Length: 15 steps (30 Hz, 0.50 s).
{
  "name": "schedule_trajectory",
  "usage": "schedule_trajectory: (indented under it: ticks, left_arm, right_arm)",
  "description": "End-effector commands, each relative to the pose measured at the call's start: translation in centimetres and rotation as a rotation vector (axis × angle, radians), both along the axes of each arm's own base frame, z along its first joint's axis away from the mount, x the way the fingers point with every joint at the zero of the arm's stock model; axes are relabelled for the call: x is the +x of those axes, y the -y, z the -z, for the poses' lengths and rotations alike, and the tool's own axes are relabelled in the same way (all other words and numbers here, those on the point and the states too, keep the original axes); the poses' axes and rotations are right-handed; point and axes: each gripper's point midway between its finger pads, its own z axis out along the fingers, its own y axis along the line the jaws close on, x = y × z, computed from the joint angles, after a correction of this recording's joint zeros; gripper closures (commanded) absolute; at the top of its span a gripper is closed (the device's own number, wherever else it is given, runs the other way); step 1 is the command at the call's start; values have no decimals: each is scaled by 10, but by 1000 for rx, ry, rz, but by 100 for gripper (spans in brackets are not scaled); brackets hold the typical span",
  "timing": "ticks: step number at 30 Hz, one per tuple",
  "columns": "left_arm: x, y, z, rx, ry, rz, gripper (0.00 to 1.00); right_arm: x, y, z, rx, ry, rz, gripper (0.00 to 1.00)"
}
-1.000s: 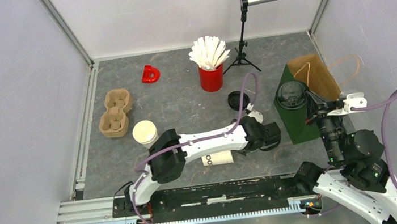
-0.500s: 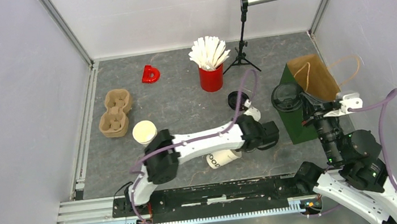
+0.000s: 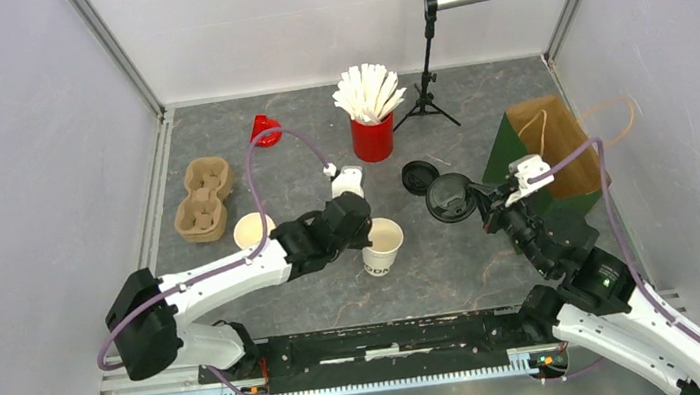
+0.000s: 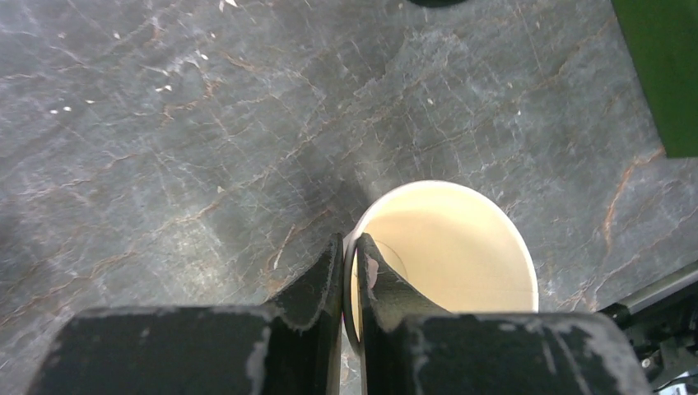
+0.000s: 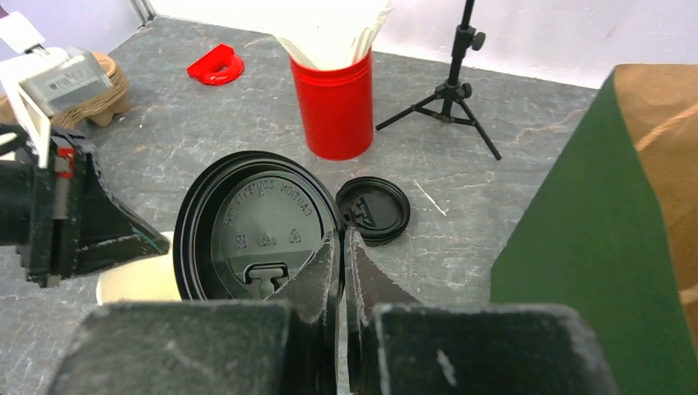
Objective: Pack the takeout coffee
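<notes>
A white paper cup (image 3: 382,245) stands upright at the table's middle; its cream inside shows in the left wrist view (image 4: 453,247). My left gripper (image 3: 362,227) (image 4: 350,271) is shut on its rim, one finger inside and one outside. A second open cup (image 3: 251,231) stands to the left by the carrier. My right gripper (image 3: 484,203) (image 5: 342,263) is shut on the edge of a black lid (image 3: 450,196) (image 5: 259,224), held in the air to the right of the held cup. Another black lid (image 3: 416,176) (image 5: 374,209) lies on the table.
A red cup of white sticks (image 3: 370,114), a brown pulp carrier (image 3: 202,199) at left, a red piece (image 3: 264,129), a microphone on a tripod (image 3: 427,67), and a green and brown paper bag (image 3: 547,148) at right.
The left gripper turned the lying cup upright and carried it left toward the middle. The right gripper brought the black lid down and left from over the bag toward the cup.
</notes>
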Motion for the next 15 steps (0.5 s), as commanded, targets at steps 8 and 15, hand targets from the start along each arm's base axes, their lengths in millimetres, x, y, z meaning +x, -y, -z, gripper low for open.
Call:
schedule_trajectory:
  ticks: [8,15]
  left_arm:
    - [14,41,-9,-255,192,116,91]
    - [10,32,-13,-262,202,112,51]
  right_arm:
    - [6,-33,10,22,-33,-102,97]
    - [5,-41,22,-3,-71,-138,97]
